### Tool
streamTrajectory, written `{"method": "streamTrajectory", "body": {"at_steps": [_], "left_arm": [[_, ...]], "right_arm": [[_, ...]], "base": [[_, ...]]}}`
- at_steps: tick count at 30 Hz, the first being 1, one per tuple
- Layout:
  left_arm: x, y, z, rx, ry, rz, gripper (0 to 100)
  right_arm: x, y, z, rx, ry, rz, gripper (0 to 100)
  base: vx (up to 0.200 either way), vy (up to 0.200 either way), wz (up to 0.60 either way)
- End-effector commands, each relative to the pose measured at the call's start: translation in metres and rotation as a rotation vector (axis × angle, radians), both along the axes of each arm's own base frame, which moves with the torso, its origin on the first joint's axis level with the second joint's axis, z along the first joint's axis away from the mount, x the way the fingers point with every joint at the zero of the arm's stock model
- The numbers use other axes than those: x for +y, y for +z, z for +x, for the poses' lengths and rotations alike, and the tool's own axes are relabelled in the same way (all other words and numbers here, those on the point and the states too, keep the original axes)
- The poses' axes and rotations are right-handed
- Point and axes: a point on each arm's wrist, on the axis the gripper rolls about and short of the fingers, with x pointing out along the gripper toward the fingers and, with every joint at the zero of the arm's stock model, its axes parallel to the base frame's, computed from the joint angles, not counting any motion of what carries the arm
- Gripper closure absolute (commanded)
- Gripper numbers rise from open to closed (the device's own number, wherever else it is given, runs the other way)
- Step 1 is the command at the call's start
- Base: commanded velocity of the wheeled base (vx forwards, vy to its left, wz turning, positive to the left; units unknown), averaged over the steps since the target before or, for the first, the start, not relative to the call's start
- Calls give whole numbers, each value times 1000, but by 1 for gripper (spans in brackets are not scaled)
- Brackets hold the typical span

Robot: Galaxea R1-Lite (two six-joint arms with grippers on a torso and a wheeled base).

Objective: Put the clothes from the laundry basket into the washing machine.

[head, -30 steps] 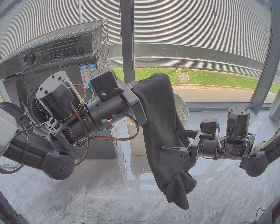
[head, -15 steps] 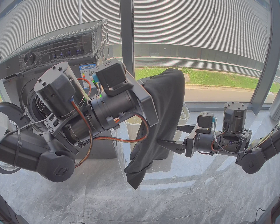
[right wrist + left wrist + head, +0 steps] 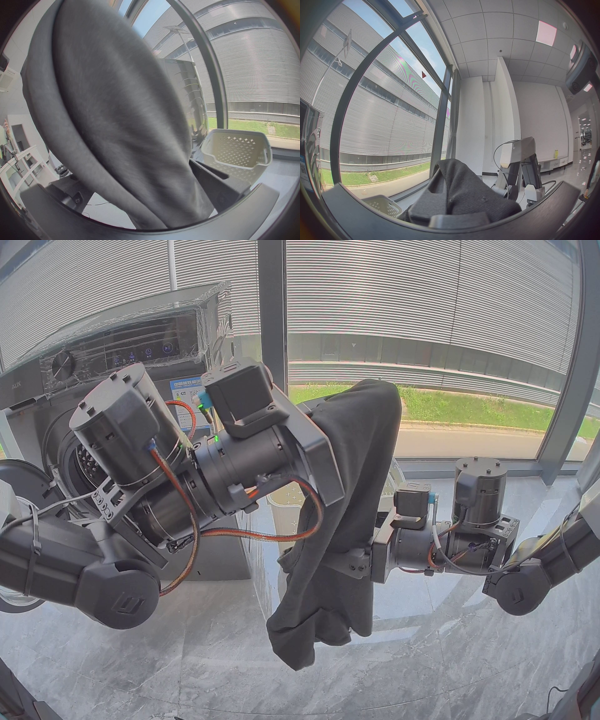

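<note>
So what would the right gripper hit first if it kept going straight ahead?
The dark garment hanging from the left gripper; it lies between the right gripper's open jaws, so contact looks immediate.

Office-like test room: drop ceiling (image 3: 500,37), glass wall (image 3: 437,334), marble floor (image 3: 219,646), film-wrapped washing machine (image 3: 125,352).

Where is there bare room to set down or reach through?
Bare floor in front of the washer and below the right gripper. The basket looks empty. Crowded at the middle: the garment hangs from the left gripper, against the right gripper.
</note>
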Motion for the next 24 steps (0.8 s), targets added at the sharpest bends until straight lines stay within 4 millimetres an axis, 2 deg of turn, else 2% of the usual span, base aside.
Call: {"method": "streamTrajectory", "body": {"at_steps": [1,9,10,19,22,24], "left_arm": [[-2,6,0,-10,-3,-11,100],[-3,9,-1,-11,-10,-12,100],[-4,9,-2,-12,-11,-13,100],[-4,10,-2,-13,-11,-14,100],[-4,11,-1,-14,-10,-17,100],[-1,9,3,-7,15,-18,100]], "right_arm": [[18,-13,-4,28,59,-20,0],[37,-17,8,13,87,-2,0],[39,-17,7,8,107,3,100],[43,-15,3,2,127,9,100],[44,-11,-3,-4,142,14,100],[40,-2,-13,-16,152,25,100]], "base": [[0,0,0],[0,0,0],[0,0,0],[0,0,0],[0,0,0],[0,0,0]]}}
